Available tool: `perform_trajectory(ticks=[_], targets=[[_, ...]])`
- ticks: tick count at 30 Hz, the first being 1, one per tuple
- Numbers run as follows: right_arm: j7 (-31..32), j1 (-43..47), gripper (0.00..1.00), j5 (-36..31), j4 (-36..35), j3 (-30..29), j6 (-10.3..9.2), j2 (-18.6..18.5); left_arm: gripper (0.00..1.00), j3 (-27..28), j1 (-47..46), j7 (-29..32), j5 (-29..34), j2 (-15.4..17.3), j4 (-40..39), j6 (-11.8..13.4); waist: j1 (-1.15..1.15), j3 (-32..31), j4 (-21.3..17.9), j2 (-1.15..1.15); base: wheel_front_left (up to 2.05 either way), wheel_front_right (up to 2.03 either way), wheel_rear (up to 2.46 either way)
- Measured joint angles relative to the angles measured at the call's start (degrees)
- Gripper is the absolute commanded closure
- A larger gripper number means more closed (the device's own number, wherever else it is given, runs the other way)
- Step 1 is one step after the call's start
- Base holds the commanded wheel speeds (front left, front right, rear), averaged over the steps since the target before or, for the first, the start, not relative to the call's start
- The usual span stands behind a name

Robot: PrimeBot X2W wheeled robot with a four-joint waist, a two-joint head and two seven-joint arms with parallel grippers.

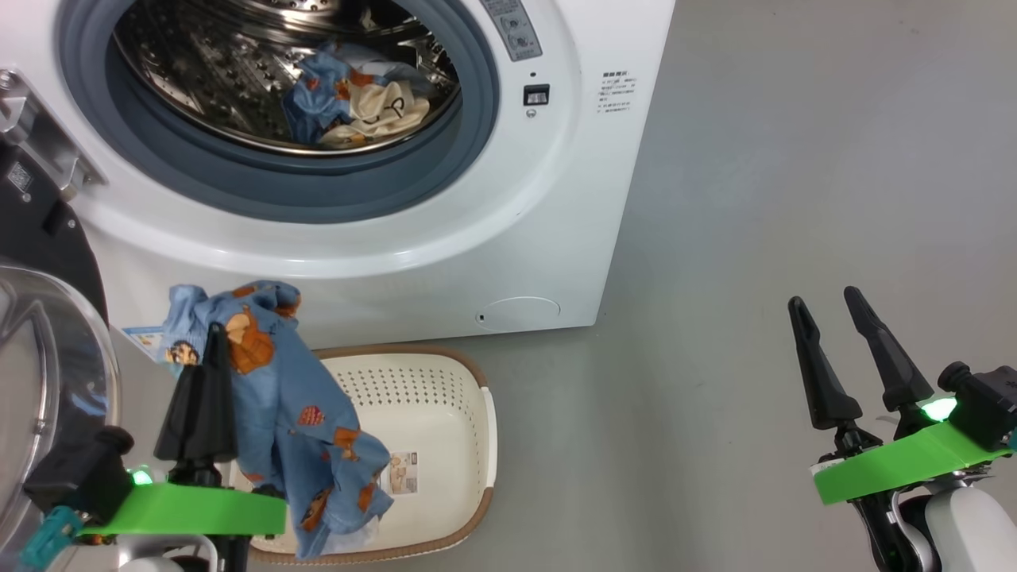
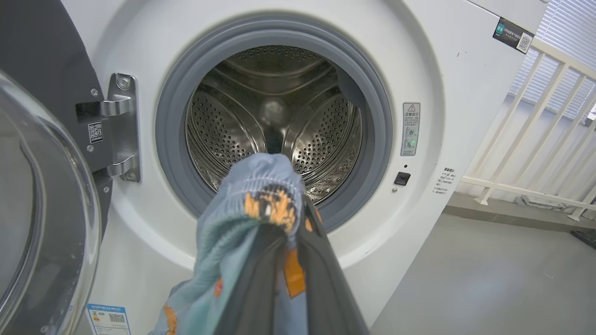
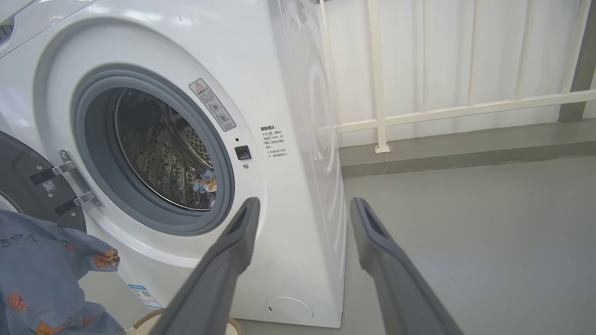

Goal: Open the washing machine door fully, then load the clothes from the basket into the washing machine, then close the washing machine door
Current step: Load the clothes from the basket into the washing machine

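The white washing machine (image 1: 556, 238) stands with its door (image 1: 40, 381) swung open at the left, glass bowl facing me. Blue printed and cream-coloured clothes lie in the steel drum (image 1: 238, 71). My left gripper (image 1: 213, 334) is shut on another blue garment (image 1: 294, 413), which hangs from it above the cream basket (image 1: 453, 397) and below the drum opening. In the left wrist view the garment (image 2: 260, 200) drapes over the fingertips, facing the drum (image 2: 274, 121). My right gripper (image 1: 826, 306) is open over bare floor to the right of the machine (image 3: 288, 139).
A white railing (image 3: 442, 111) and wall run behind the machine on its right side. Grey floor (image 1: 794, 199) spreads to the right of the machine and basket. The door hinge (image 2: 118, 125) juts out at the left of the opening.
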Motion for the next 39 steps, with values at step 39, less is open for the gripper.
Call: perform_trajectory(ticks=[39], targets=[[0.0, -7.87, 0.0, -0.34, -2.12, 2.86, 0.0, 3.41, 1.0, 0.07, -52.54, 2.42, -1.71, 2.13, 37.44, -2.41, 0.0, 21.51, -6.17, 0.0, 0.0, 0.0, 0.0]])
